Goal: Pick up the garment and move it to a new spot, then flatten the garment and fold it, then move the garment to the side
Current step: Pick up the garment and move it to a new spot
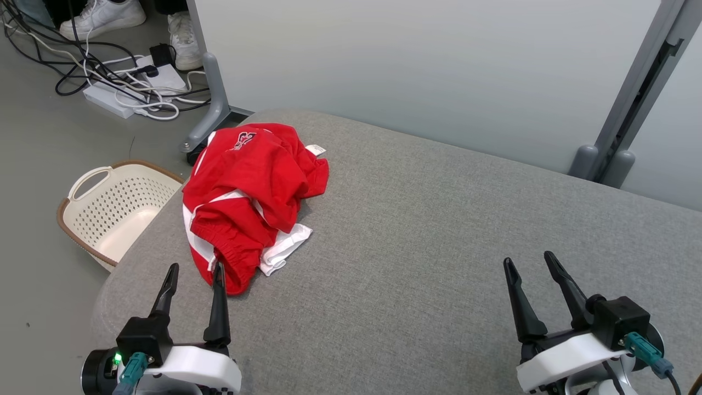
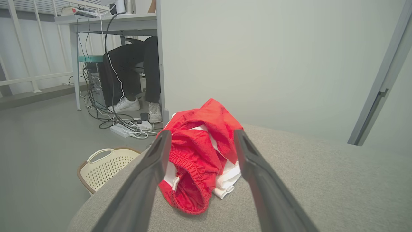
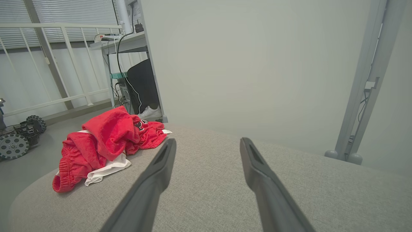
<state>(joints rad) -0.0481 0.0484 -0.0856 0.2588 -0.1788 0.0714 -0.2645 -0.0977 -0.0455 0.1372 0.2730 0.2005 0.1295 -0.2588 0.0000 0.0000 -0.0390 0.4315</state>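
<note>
Lying crumpled in soft folds, red garment (image 1: pixel 247 181) on coarse grey table (image 1: pixel 439 247).

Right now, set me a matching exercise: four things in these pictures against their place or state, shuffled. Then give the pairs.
1. garment
2. basket
3. left claw
4. right claw

A. open, over a bare part of the table
B. crumpled near the table's left end
C. open, tips close to the garment
D. on the floor, beside the table

Pairs: 1-B, 2-D, 3-C, 4-A
</note>
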